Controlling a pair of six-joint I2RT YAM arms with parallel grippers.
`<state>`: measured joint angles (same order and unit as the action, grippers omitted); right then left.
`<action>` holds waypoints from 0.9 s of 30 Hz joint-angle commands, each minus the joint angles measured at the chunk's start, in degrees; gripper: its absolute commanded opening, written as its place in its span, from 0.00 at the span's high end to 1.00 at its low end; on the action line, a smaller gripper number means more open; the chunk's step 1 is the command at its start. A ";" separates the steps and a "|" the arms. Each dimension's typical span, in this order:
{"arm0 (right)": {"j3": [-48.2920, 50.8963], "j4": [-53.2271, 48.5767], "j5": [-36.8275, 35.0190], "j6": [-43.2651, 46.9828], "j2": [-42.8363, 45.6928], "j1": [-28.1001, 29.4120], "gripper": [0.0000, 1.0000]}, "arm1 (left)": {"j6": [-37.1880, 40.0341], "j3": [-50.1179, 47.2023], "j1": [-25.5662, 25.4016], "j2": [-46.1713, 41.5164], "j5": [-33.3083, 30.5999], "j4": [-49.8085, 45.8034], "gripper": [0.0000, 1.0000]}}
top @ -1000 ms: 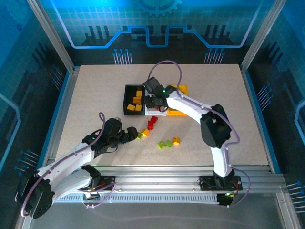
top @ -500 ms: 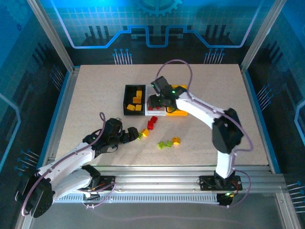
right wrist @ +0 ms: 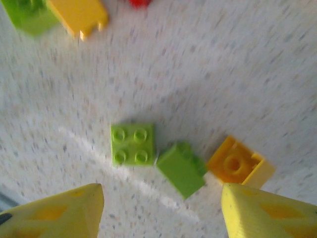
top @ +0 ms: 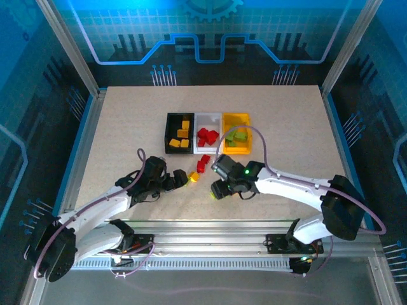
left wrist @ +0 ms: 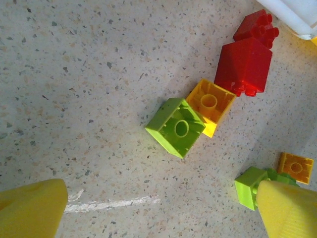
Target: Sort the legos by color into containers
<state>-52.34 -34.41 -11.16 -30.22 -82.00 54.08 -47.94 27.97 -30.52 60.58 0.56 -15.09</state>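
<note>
the left gripper (left wrist: 158,213) has its yellow fingers (left wrist: 30,210) spread wide, with bare table (left wrist: 74,74) between them. just ahead a lime brick (left wrist: 176,127) touches an orange brick (left wrist: 210,104), and two red bricks (left wrist: 243,67) lie beyond. the right gripper (right wrist: 161,213) — its fingers (right wrist: 54,213) apart, gripping nothing — hovers over a studded green brick (right wrist: 132,144), a tilted green brick (right wrist: 182,169) just beside it and a second orange brick (right wrist: 240,165). farther back stands the row of bins — the black bin (top: 168,136) holding orange legos (top: 182,133), the white bin (top: 208,116) holding red legos (top: 206,135), the yellow bin (top: 236,116) holding green legos (top: 238,136).
</note>
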 commanded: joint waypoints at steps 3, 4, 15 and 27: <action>1.62 1.88 -1.37 -0.80 -1.22 1.09 0.37 | 0.03 1.39 0.37 2.05 1.64 1.99 0.01; 1.62 2.76 -1.77 -0.23 -1.36 1.10 0.38 | -0.06 1.39 0.29 2.14 1.64 1.99 0.01; -1.16 3.72 -1.63 6.14 -7.95 -1.61 0.44 | 0.13 0.71 0.33 1.63 0.89 0.59 0.01; 1.62 3.52 -1.11 6.06 -9.06 -1.61 0.58 | 0.13 1.04 0.37 2.09 0.76 0.62 0.01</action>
<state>-51.72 -30.79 -11.97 -24.12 -90.76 52.80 -47.94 27.97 -30.52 62.48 0.97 -14.06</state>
